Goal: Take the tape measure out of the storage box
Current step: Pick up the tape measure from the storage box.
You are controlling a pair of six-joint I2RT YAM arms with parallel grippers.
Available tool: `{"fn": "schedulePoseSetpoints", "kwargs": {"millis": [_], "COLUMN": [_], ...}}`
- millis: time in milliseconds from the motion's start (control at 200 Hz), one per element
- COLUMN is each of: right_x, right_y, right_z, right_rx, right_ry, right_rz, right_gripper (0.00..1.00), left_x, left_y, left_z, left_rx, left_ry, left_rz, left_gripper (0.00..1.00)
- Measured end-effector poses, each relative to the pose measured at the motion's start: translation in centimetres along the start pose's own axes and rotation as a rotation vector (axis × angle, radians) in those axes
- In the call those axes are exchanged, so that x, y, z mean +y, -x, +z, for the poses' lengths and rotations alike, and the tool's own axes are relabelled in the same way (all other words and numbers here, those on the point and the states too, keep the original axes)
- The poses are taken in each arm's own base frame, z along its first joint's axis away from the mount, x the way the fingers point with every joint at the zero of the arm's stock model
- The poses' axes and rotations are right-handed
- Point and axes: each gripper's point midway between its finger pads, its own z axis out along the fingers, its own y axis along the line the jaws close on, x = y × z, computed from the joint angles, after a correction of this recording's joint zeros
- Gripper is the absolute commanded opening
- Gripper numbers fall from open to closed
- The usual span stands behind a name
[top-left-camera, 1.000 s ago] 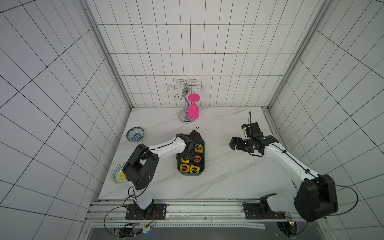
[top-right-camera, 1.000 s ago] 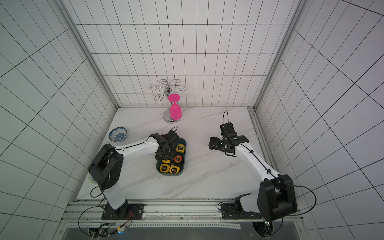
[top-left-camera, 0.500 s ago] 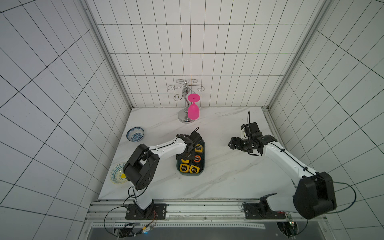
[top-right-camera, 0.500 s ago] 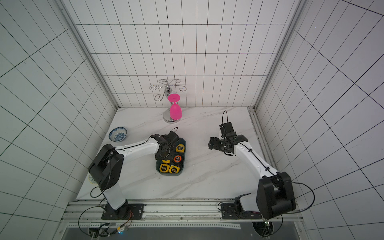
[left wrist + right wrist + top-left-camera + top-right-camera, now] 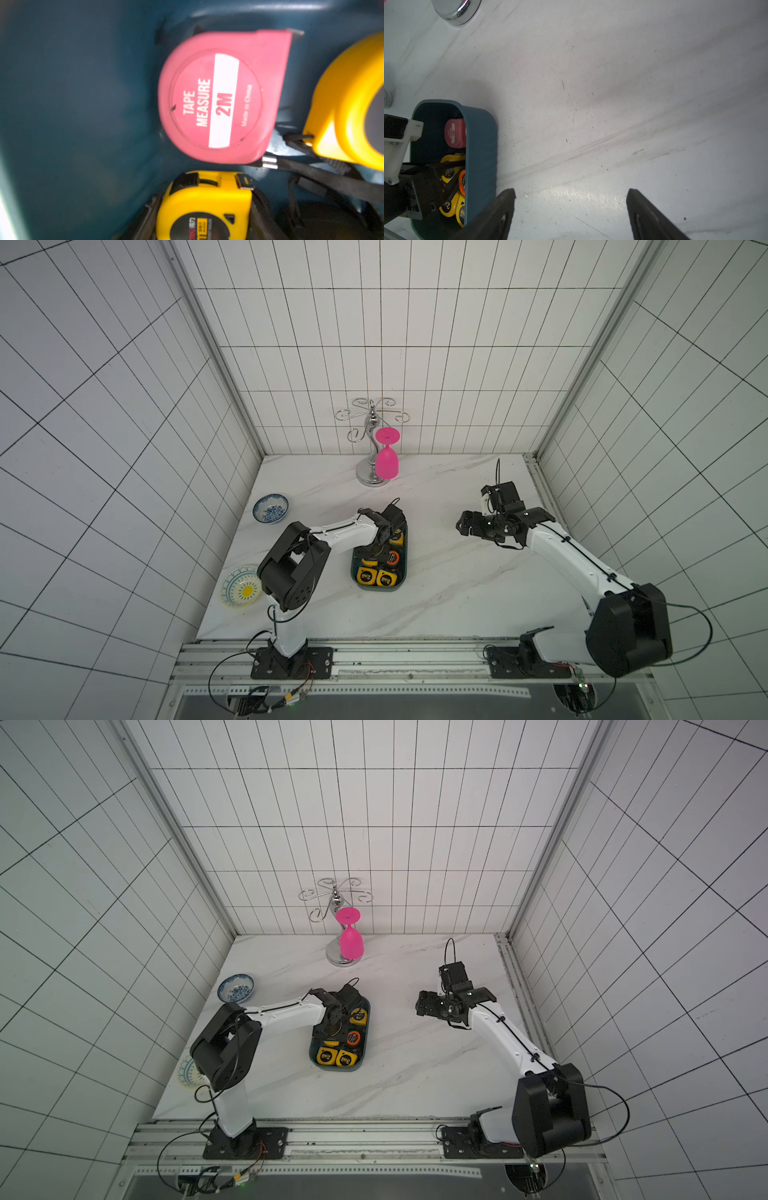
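The dark teal storage box [image 5: 380, 588] [image 5: 337, 1068] lies mid-table and holds several tape measures. My left gripper [image 5: 371, 556] [image 5: 330, 1034] reaches down into it. In the left wrist view its black fingers [image 5: 152, 204] press both sides of a yellow tape measure [image 5: 205, 209], so the gripper [image 5: 204, 199] is shut on it. A pink tape measure [image 5: 220, 97] [image 5: 454, 133] lies flat just beyond. My right gripper [image 5: 463, 526] [image 5: 571, 192] hangs open over bare marble to the right of the box, holding nothing.
A chrome glass stand with a pink wine glass [image 5: 386, 460] stands at the back. A blue-patterned bowl [image 5: 271, 508] and a yellow-patterned dish [image 5: 241, 587] sit on the left side. More yellow tape measures [image 5: 376, 576] fill the box's near end.
The left gripper's jaws have closed on the yellow tape measure inside the box. The right gripper has hardly moved.
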Motion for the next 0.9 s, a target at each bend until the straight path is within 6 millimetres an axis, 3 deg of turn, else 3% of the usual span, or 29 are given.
{"fn": "schedulePoseSetpoints", "kwargs": {"millis": [90,275,550,745,900], "right_x": [0.0,0.1,0.3,0.7,2.3], "right_y": [-0.1,-0.1,-0.1,-0.3,0.2], "right_z": [0.1,0.1,0.1,0.1,-0.5], "right_rx": [0.004,0.004,0.007,0.013,-0.019], "right_ry": [0.001,0.005,0.017,0.032,0.092], "right_rz": [0.003,0.003,0.005,0.001,-0.006], "right_gripper": [0.87,0.86,0.86,0.86,0.86], "left_x": [0.0,0.4,1.4,2.1,2.0], "left_y": [0.0,-0.1,1.0,1.2,1.7], "left_z": [-0.1,-1.0,-5.4,-7.1,-9.6], "left_rx": [-0.001,-0.006,-0.089,-0.112,-0.151], "left_ry": [0.0,-0.002,-0.032,-0.035,-0.095], "left_rz": [-0.005,-0.021,-0.068,-0.092,-0.141], "left_gripper": [0.28,0.19,0.16,0.11,0.05]}}
